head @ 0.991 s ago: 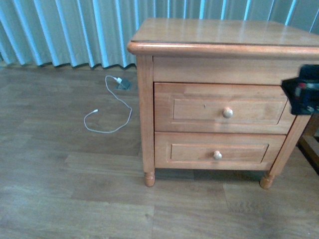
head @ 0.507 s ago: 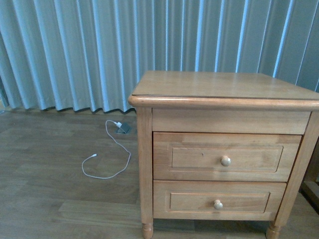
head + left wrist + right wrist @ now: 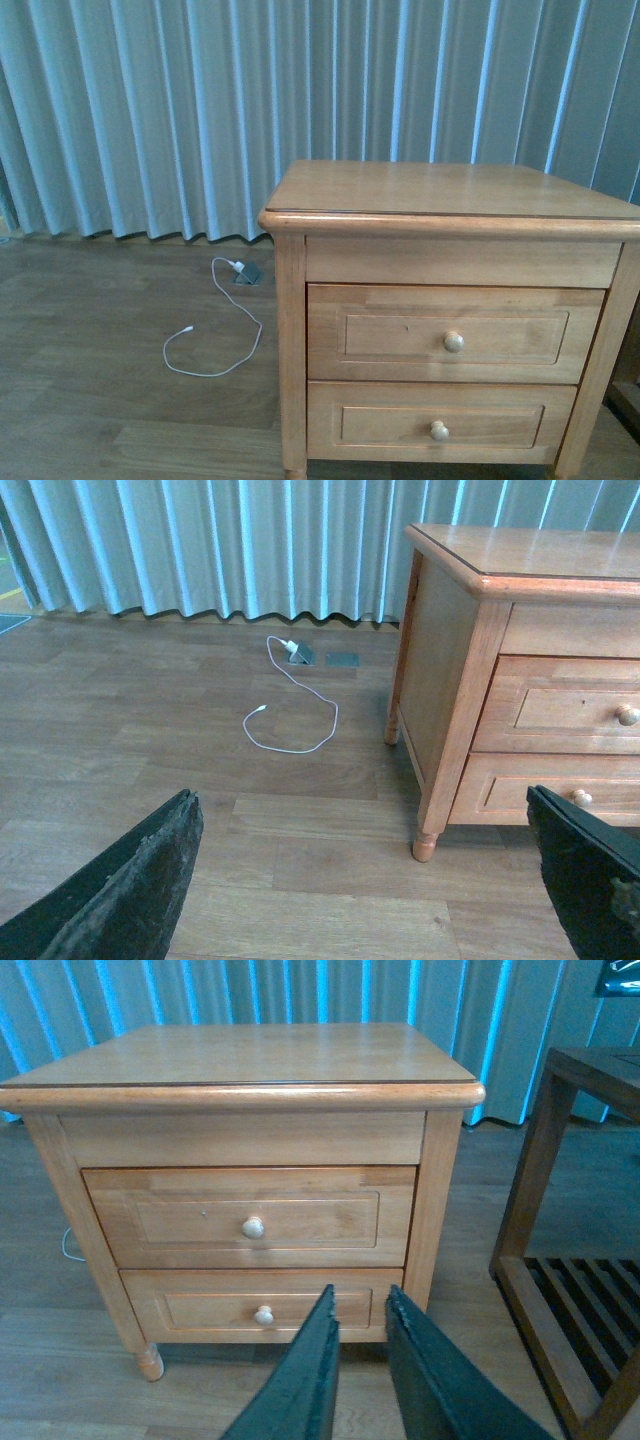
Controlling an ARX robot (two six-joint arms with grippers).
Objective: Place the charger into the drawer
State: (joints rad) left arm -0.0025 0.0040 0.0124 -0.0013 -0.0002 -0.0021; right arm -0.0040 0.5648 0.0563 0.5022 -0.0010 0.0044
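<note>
The charger lies on the floor, left of the nightstand. The wooden nightstand (image 3: 450, 190) stands at right in the front view, with both drawers closed. The drawer (image 3: 380, 335), the taller upper one with a round pale knob (image 3: 454, 341), also shows in the left wrist view (image 3: 560, 708) and the right wrist view (image 3: 180, 1218). My left gripper (image 3: 360, 798) is open and empty over the floor, left of the nightstand. My right gripper (image 3: 360, 1295) is partly open and empty, in front of the nightstand and apart from it. Neither arm shows in the front view.
The charger's thin white cable (image 3: 240, 310) with a small white plug (image 3: 237, 266) lies on the wood floor beside a grey floor socket (image 3: 250, 274). The shorter lower drawer (image 3: 380, 425) is closed. A dark wooden slatted stand (image 3: 570, 1270) is right of the nightstand. Curtains (image 3: 200, 110) hang behind.
The front view has risen, so the nightstand sits lower in the picture and more curtain shows. The right gripper, at the right edge one second ago, has left that view.
</note>
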